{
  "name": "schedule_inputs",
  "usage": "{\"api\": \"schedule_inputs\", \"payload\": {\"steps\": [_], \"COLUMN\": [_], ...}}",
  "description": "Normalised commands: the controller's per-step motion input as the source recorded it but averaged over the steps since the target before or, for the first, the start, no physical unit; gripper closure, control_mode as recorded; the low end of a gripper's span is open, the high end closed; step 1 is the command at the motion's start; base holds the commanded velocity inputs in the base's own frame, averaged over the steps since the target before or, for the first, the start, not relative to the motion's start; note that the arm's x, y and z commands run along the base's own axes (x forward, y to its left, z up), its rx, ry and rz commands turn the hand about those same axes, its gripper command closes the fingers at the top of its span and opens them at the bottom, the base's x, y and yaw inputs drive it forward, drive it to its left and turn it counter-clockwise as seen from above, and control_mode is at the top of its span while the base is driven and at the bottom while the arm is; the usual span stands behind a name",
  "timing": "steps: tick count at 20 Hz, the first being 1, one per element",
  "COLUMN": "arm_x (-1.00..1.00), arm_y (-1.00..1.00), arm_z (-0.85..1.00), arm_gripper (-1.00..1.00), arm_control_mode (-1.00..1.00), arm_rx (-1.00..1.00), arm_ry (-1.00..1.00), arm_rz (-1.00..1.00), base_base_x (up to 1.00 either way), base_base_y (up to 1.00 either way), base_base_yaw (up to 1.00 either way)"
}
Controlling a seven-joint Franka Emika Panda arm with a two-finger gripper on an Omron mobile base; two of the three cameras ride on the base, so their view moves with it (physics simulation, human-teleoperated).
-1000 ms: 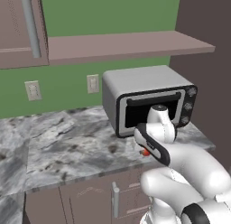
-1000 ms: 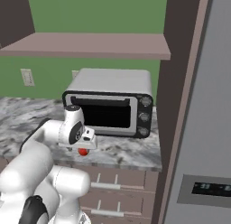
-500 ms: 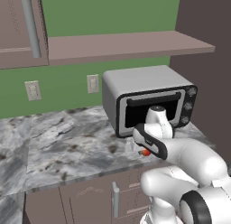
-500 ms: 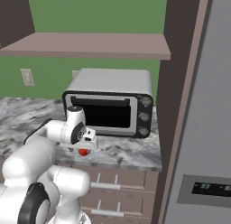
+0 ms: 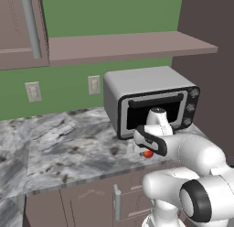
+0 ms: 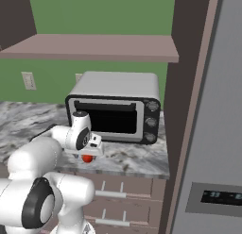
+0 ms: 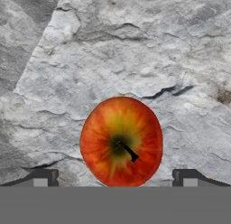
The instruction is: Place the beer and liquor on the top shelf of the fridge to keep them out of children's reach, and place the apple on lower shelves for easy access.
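One apple (image 7: 121, 141) sits low-centre on the counter (image 7: 135, 51), between the spread gripper (image 7: 115, 177) fingertips; the arm has lowered slightly, so grasping should follow.

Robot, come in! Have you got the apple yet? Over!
Gripper open, hovering over the apple, fingertips either side. Apple on the marble counter before the toaster oven. Nothing in the way. Over.

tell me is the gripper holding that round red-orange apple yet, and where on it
Nothing held: the gripper is open, fingertips apart on either side of the round red-orange apple.
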Motion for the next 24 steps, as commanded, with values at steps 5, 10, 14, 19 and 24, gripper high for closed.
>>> {"api": "schedule_inputs", "payload": {"steps": [5, 10, 14, 19, 24], "arm_x": [0.17, 0.11, 0.01, 0.00, 0.00], "arm_y": [0.00, 0.00, 0.00, 0.00, 0.00], "arm_z": [-0.05, -0.10, -0.11, -0.10, -0.11], "arm_gripper": [-1.00, -1.00, -1.00, -1.00, -1.00], "arm_control_mode": [-1.00, -1.00, -1.00, -1.00, -1.00], "arm_rx": [0.00, 0.00, 0.00, 0.00, 0.00], "arm_ry": [0.00, 0.00, 0.02, 0.03, 0.03], "arm_rz": [0.00, 0.00, 0.00, 0.00, 0.00], "base_base_x": [0.00, 0.00, 0.00, 0.00, 0.00], "base_base_y": [0.00, 0.00, 0.00, 0.00, 0.00], "base_base_yaw": [0.00, 0.00, 0.00, 0.00, 0.00]}}
